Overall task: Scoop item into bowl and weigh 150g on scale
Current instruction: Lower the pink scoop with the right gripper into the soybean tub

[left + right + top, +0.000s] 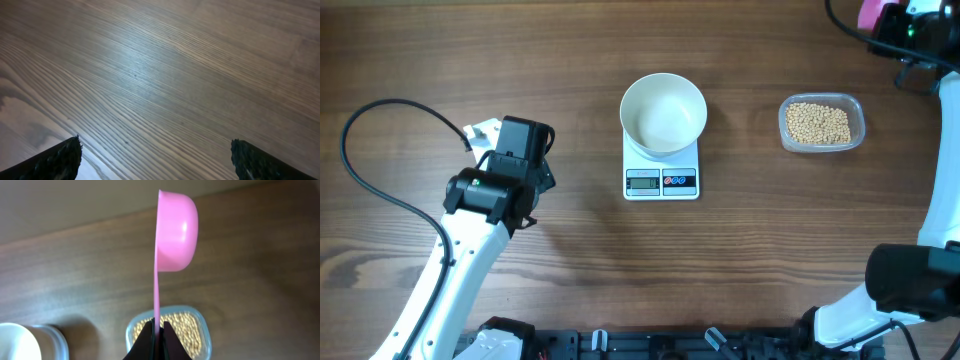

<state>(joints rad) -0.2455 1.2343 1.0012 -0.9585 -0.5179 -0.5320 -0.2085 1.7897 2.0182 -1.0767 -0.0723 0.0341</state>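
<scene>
The right gripper (157, 330) clamps the pink scoop (175, 232) by its handle, cup ahead of the jaws, with a tub (190, 330) of perhaps soybeans beneath them, while the left gripper (155, 157) gapes wide above the table (160, 75).

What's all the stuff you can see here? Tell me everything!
bowl: 1, white, on the scale, empty
scale: 1, white, mid-table
tub: 1, clear, right of the scale
beans: many, tan, in the tub
scoop: 1, pink, held up at the far right corner
table: 1, brown wood, under everything
cable: 1, black, looping by the left arm
left gripper: 1, black, open over bare table, left of the scale
right gripper: 1, black, shut on the scoop's handle
</scene>
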